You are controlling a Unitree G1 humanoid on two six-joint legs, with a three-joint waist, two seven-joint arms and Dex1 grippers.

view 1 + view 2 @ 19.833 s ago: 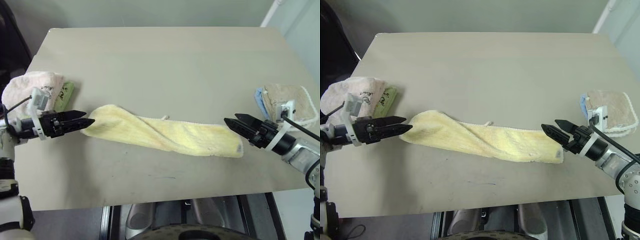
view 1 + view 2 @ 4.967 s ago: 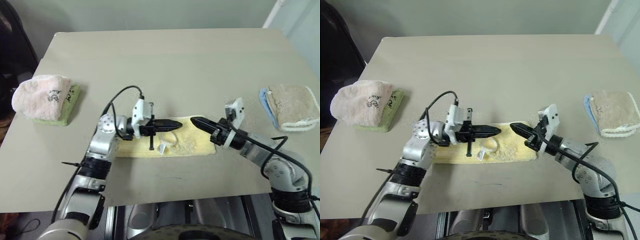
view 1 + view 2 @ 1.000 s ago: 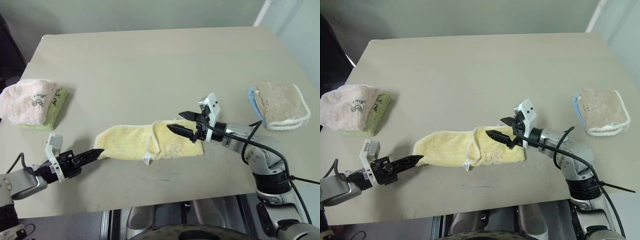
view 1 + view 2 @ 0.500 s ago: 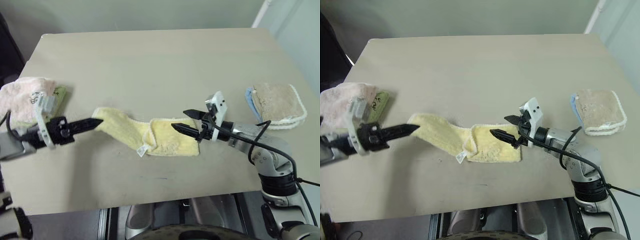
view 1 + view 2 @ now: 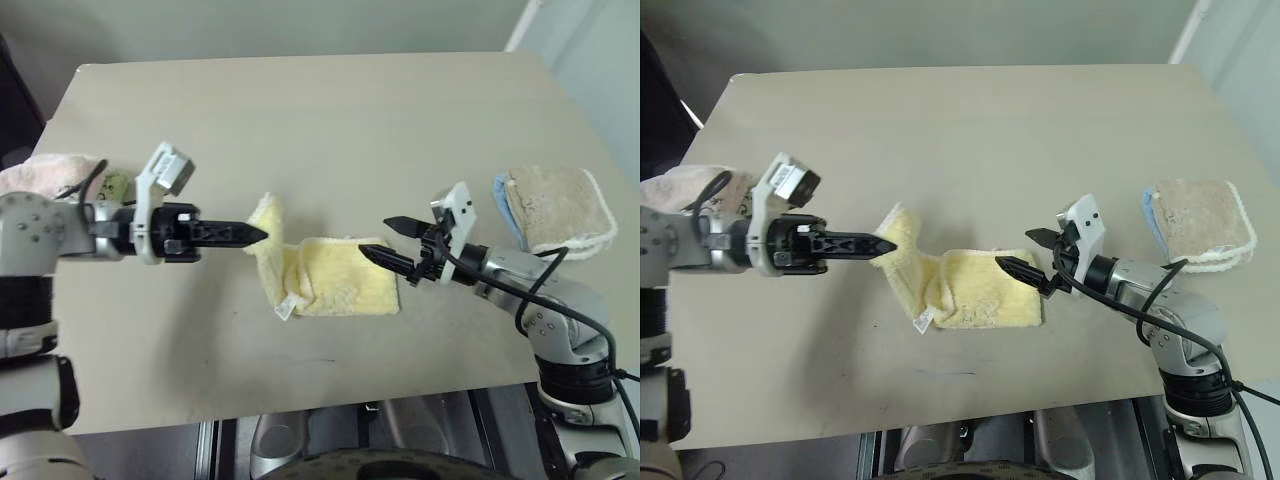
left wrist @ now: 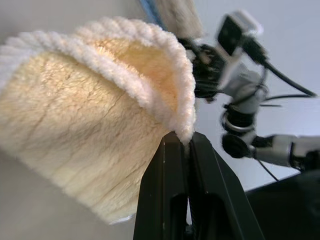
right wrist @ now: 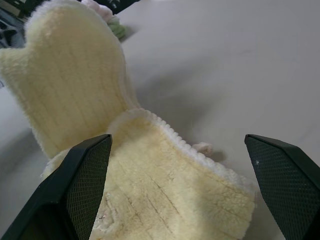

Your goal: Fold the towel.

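Pale yellow towel (image 5: pixel 330 283) lay mid-table, left end lifted. Left gripper (image 5: pixel 255 233) clamped on that end. Right gripper (image 5: pixel 385 243) stood apart over right edge. Step: second fold. Next: carry end rightward, lay flush.

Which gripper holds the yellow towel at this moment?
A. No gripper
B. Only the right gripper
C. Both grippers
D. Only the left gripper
D: the left gripper is shut on an edge of the towel and lifts that end, while the right gripper stands open above the other end.
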